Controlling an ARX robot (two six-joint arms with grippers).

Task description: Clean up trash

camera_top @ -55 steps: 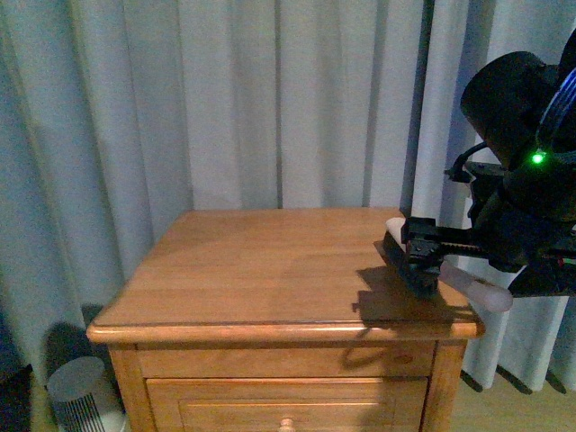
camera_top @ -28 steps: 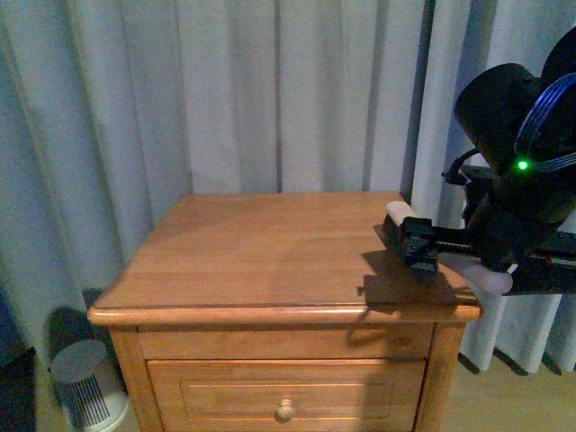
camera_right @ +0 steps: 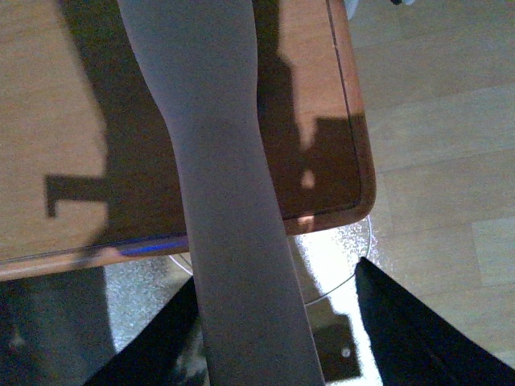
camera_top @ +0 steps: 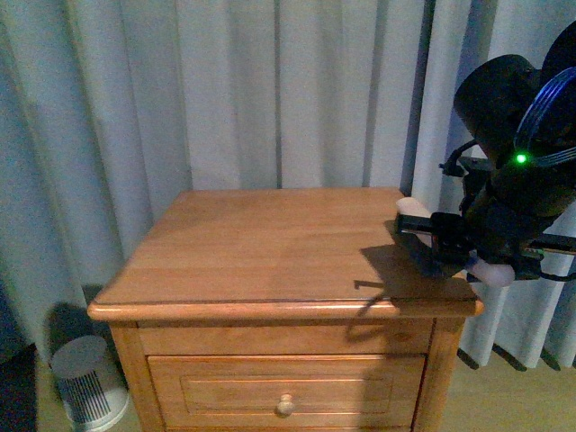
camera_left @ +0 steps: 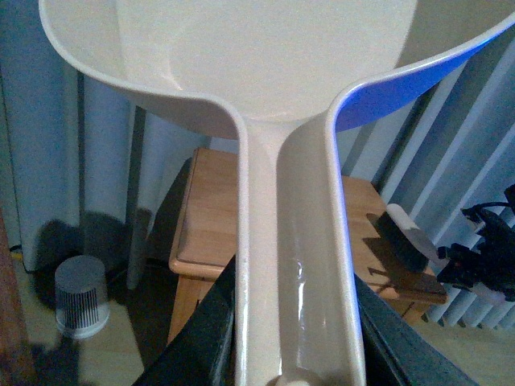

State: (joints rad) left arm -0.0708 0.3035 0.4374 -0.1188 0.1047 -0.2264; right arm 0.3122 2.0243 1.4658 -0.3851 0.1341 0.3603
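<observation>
Since a second ago: right arm (camera_top: 513, 162) has stayed about where it was, and the brush (camera_top: 421, 250) with it, still over the surface's (camera_top: 261, 252) right rim. The stand sits slightly higher in frame; drawer knob (camera_top: 285, 405) still shows.

Right gripper (camera_top: 461, 245): jaws closed on the brush's pale handle. In the right wrist view the handle runs down the frame's centre between two dark jaws, with the surface's corner and bare floor behind. Brush head dark, tilted, low over the wood, casting a shadow at centre right.

Left gripper (camera_left: 298, 354): jaws closed on the dustpan (camera_left: 265, 48) handle at bottom centre of the left wrist frame. The pan fills the top of that frame, held well above the stand; inside looks bare.

Trash: not seen in any view; its place cannot be told.

Curtain (camera_top: 270, 90) behind. Grey ribbed canister (camera_top: 85, 391) on the floor, lower left.
</observation>
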